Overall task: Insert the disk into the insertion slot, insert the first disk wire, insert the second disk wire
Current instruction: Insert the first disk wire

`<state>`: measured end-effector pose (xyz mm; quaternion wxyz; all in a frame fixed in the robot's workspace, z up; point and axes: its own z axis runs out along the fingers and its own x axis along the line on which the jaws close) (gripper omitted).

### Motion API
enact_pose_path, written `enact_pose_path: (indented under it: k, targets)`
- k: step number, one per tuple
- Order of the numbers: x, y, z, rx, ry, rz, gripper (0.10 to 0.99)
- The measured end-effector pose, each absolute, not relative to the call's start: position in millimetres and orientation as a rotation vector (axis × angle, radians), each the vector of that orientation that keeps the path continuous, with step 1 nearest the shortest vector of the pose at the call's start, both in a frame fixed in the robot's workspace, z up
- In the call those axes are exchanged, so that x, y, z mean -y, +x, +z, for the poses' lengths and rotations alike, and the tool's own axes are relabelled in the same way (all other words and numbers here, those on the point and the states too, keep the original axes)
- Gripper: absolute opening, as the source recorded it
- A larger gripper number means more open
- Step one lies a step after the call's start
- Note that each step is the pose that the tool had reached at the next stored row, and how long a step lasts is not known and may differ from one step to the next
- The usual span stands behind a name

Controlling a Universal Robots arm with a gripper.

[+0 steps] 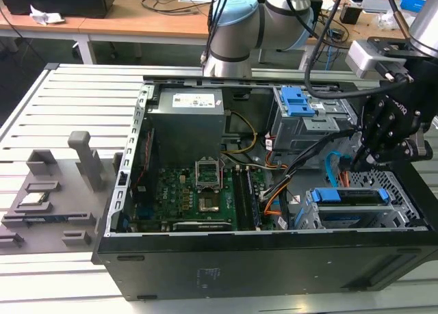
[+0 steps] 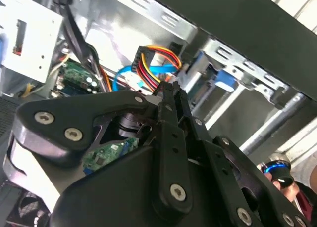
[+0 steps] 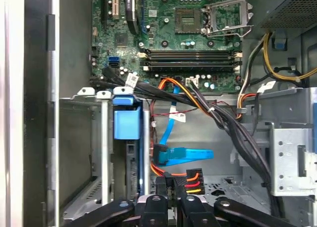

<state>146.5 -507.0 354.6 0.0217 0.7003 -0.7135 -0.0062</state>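
**Disk** (image 1: 348,197): silver drive in a bright blue carrier. It stood on its narrow edge, seated inside the insertion slot, at the lower right of the exterior view.

**Insertion slot** (image 1: 404,206): low cage of grey sheet metal with perforated walls, holding the disk.

**First disk wire** (image 3: 194,177): thin bundle of orange, red, yellow and black strands. Its small black connector was clamped between the fingertips of the pincer (image 3: 171,190), near the slot.

**Second disk wire** (image 3: 190,155): flat, bright blue cable with a black plug. It lay loose just beside the first disk wire.
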Motion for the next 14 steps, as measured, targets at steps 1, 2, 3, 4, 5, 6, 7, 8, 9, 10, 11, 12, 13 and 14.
enact_pose_path:
  k: [1, 2, 3, 4, 5, 6, 7, 8, 9, 10, 11, 12, 13, 14]
  targets:
    - [510, 146, 355, 2.211, 2.170, -0.019, 0.169]
    - [514, 146, 354, 2.211, 2.170, -0.019, 0.169]
    - [517, 146, 354, 2.211, 2.170, -0.019, 0.169]
    - [520, 146, 354, 2.211, 2.170, -0.019, 0.169]
    - [520, 147, 352, 2.211, 2.170, -0.019, 0.169]
    - [521, 147, 351, 2.211, 2.170, -0.019, 0.169]
    - [522, 147, 350, 2.211, 2.170, -0.019, 0.169]
    - [523, 148, 348, 2.211, 2.170, -0.019, 0.169]
    - [525, 148, 348, 2.211, 2.170, -0.019, 0.169]
    - [527, 149, 347, 2.211, 2.170, -0.019, 0.169]
    - [530, 149, 346, 2.211, 2.170, -0.019, 0.169]
    - [531, 150, 345, 2.211, 2.170, -0.019, 0.169]
    - [532, 150, 344, 2.211, 2.170, -0.019, 0.169]
    - [532, 150, 344, 2.211, 2.170, -0.019, 0.169]
